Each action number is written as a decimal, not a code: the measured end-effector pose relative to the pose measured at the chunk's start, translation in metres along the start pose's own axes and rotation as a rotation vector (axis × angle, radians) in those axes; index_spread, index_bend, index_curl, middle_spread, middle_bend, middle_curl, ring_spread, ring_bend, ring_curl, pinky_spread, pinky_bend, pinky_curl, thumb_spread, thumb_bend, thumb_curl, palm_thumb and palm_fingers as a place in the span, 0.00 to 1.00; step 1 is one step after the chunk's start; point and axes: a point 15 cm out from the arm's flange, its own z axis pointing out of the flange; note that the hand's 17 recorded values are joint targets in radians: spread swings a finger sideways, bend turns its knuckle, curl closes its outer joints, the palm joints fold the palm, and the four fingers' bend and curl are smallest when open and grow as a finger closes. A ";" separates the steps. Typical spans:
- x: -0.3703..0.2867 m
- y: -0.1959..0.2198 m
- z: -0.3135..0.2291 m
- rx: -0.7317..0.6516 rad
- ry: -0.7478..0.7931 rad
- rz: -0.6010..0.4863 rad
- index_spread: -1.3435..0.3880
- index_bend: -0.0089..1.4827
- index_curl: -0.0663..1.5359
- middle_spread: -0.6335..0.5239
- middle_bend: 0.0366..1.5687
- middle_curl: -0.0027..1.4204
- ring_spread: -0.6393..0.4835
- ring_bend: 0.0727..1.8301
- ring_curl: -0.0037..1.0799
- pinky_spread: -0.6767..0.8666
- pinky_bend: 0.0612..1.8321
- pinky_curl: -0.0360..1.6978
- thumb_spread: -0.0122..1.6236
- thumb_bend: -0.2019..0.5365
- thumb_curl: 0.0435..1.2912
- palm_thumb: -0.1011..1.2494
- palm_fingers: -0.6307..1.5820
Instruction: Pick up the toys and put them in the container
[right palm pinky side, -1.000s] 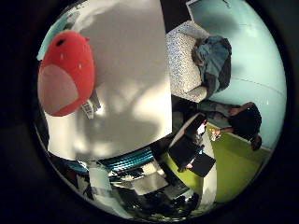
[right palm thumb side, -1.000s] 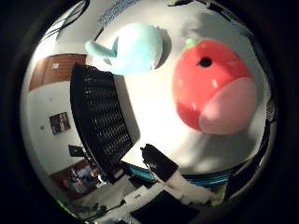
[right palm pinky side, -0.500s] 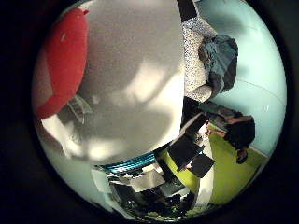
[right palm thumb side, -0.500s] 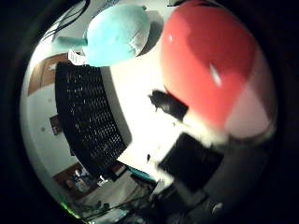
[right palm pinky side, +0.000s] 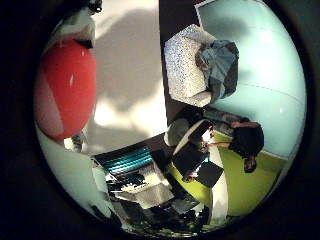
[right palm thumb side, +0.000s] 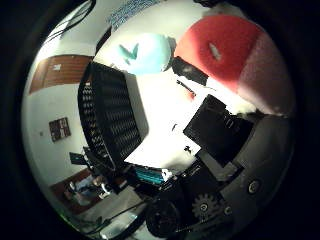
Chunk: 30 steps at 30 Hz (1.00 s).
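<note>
Since a second ago the red toy (right palm thumb side: 225, 47) is filling way more of the palm views — hand (right palm thumb side: 220, 165) is closing in. Fingers (right palm thumb side: 217, 130) are curling around it, though I can't tell if they're clamped. It's sitting on the white bench (right palm pinky side: 130, 75), blue toy (right palm thumb side: 145, 52) beside the black basket (right palm thumb side: 107, 120). Risk: it's round and squishy — could be squeezing out sideways.

Red-and-pink toy (right palm thumb side: 235, 55), light-blue toy (right palm thumb side: 145, 52)

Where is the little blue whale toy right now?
In the thumb-side palm view, the blue whale toy lies on the white table, between the black basket and the red plush toy.
</note>
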 end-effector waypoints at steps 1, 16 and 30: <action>-0.003 0.010 -0.012 -0.001 -0.001 -0.007 0.61 0.73 0.56 0.39 0.81 0.59 0.37 0.76 0.64 0.30 0.74 0.46 0.59 0.26 0.44 0.86 0.76; -0.203 0.077 -0.209 0.322 -0.164 -0.415 0.63 0.73 0.59 0.40 0.83 0.62 0.36 0.75 0.71 0.33 0.68 0.62 0.52 0.26 0.56 0.85 0.75; -0.401 0.076 -0.230 0.409 -0.221 -0.737 0.63 0.71 0.61 0.41 0.82 0.61 0.35 0.72 0.75 0.32 0.61 0.72 0.48 0.25 0.61 0.85 0.76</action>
